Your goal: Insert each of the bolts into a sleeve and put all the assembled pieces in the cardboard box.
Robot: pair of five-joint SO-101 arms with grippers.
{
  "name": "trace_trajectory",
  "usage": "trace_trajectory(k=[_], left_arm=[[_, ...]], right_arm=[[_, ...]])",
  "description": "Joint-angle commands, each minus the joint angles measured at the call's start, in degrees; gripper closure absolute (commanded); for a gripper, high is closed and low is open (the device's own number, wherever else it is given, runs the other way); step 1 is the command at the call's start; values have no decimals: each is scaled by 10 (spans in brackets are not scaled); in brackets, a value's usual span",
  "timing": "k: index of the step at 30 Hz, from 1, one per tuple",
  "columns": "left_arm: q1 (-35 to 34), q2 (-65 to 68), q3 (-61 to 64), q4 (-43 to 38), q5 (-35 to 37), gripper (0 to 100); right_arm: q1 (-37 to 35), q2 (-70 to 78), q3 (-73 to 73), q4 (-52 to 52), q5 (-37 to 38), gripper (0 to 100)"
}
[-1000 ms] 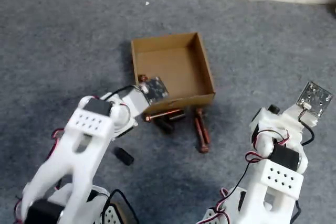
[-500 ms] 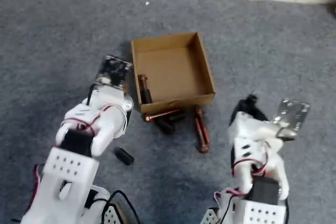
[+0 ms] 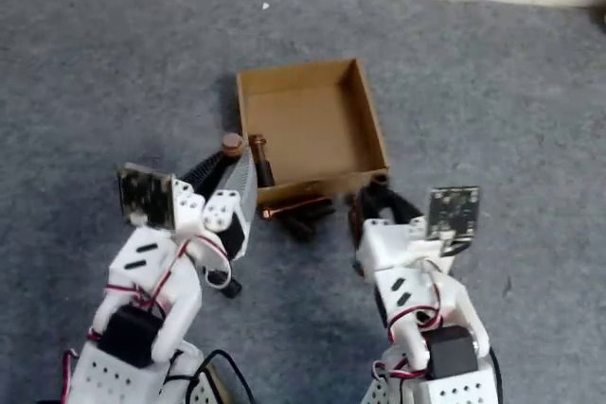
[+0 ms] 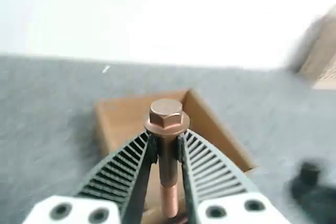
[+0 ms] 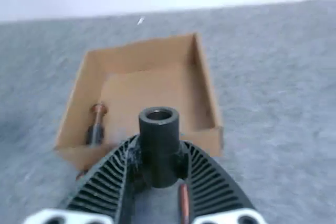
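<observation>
My left gripper (image 3: 231, 164) is shut on a copper bolt (image 3: 232, 145), held upright beside the near left corner of the cardboard box (image 3: 371, 120). In the left wrist view the bolt (image 4: 167, 129) stands head up between the fingers (image 4: 134, 163). My right gripper (image 3: 376, 196) is shut on a black sleeve (image 3: 381, 181) just in front of the box. The sleeve (image 5: 158, 142) points its open bore up. One assembled piece (image 3: 258, 162) lies inside the box along its left wall. It also shows as the assembled piece (image 5: 95, 124) in the right wrist view.
On the grey carpet before the box lie a loose bolt (image 3: 295, 204) and a black sleeve (image 3: 299, 226). Another bolt (image 3: 354, 230) is partly hidden by the right arm. A further black sleeve (image 3: 225, 282) lies near the left arm's base.
The left arm has risen beside the box, where the assembled piece now lies, and now holds a bolt upright. The right arm has swung left to the box's front with its sleeve.
</observation>
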Motion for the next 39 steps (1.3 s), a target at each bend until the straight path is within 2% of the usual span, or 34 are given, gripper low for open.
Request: trace_trajectory(k=[1, 3, 10, 19, 39], left_arm=[[40, -79, 36, -75, 29, 995], [48, -99, 55, -99, 39, 994], [71, -116, 74, -117, 50, 994], [120, -116, 95, -118, 50, 994], [120, -121, 51, -120, 51, 994]], right_arm=[[-51, -8, 15, -51, 8, 992], [-73, -8, 43, -86, 11, 992], [-143, -8, 131, -193, 125, 993], [-175, -8, 189, -273, 222, 993], [-177, -8, 189, -269, 229, 993]])
